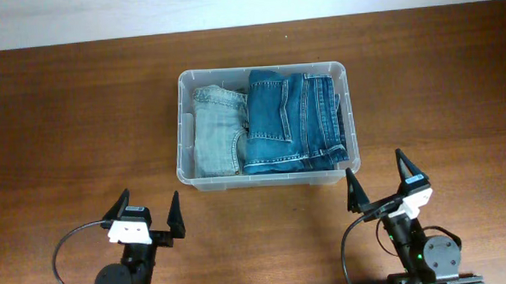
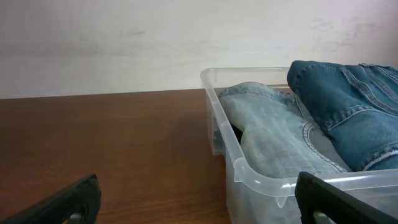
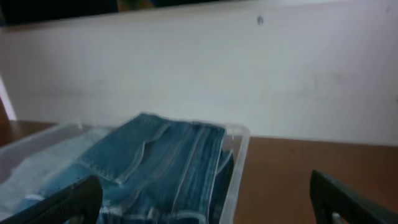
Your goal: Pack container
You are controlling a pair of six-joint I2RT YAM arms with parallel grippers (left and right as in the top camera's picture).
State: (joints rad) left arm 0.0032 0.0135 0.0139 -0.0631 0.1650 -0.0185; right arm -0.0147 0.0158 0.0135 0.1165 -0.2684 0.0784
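The container (image 1: 268, 182) sits at the centre of the surface (image 1: 81, 124), its long axis running 9 to 3 o'clock. Pale jeans (image 1: 217, 131) fill its 9 o'clock side, darker jeans (image 1: 291, 123) its 3 o'clock side. The left end effector (image 1: 149, 202) at 7 and the right end effector (image 1: 374, 165) at 5 gape wide, empty.

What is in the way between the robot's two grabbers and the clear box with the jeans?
Nothing that I can see. Only bare table lies between the left gripper, the right gripper and the container. Both sets of jaws are open and empty.
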